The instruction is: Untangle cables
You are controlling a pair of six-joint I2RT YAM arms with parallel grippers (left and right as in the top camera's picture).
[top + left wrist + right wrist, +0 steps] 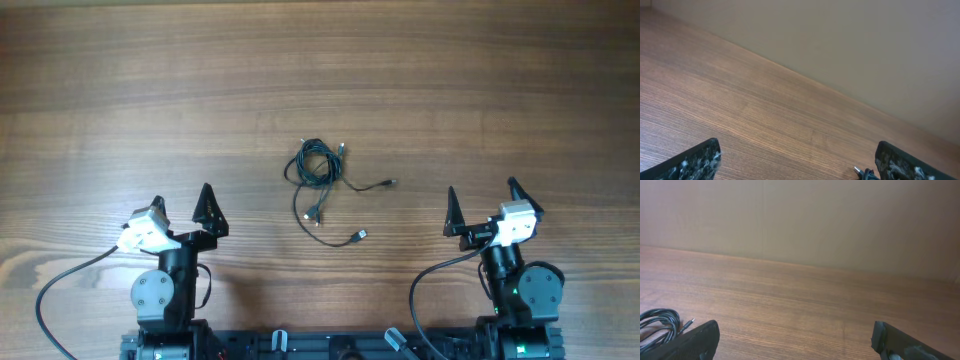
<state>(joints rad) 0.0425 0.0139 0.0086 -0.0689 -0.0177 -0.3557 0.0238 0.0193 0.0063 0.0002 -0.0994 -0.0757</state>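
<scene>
cables [318,162] — 1 bunch, 4 plug ends [392,182] visible

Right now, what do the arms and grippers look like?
Both black: left arm, right arm, with round grey joint caps. The left gripper and right gripper have pointed black fingers and a white wrist block. Thick black cables trail from each.

No text, label, brand, number or sign can be read in any of the views.
</scene>
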